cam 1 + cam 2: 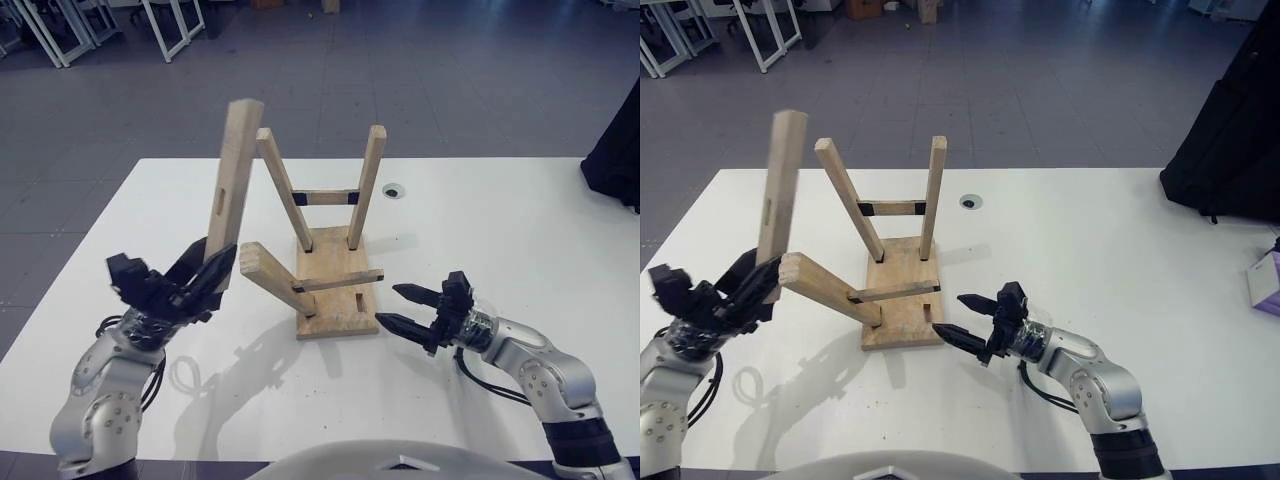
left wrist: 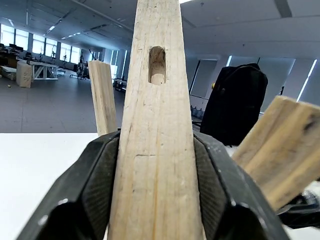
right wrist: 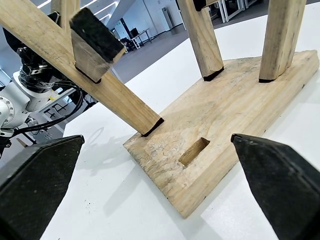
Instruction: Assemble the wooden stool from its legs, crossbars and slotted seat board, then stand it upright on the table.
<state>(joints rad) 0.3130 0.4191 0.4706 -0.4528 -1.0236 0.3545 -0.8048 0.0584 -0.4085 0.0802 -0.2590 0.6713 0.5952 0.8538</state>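
Note:
The slotted seat board (image 1: 336, 300) lies flat on the white table. Two far legs (image 1: 366, 185) stand in it, joined by a crossbar (image 1: 325, 197). A third leg (image 1: 270, 270) leans out of its near-left corner, and a second crossbar (image 1: 342, 281) sticks out from it to the right. The near-right slot (image 3: 194, 151) is empty. My left gripper (image 1: 205, 275) is shut on a loose leg (image 1: 232, 185), held nearly upright just left of the board, its mortise hole (image 2: 157, 65) in sight. My right gripper (image 1: 405, 308) hovers open just right of the board's near corner, holding nothing.
A cable grommet (image 1: 391, 189) sits in the table behind the stool. A black bag (image 1: 1230, 150) stands off the table's far right, and a small box (image 1: 1268, 282) lies at the right edge. A cable loop (image 1: 185, 375) rests by my left arm.

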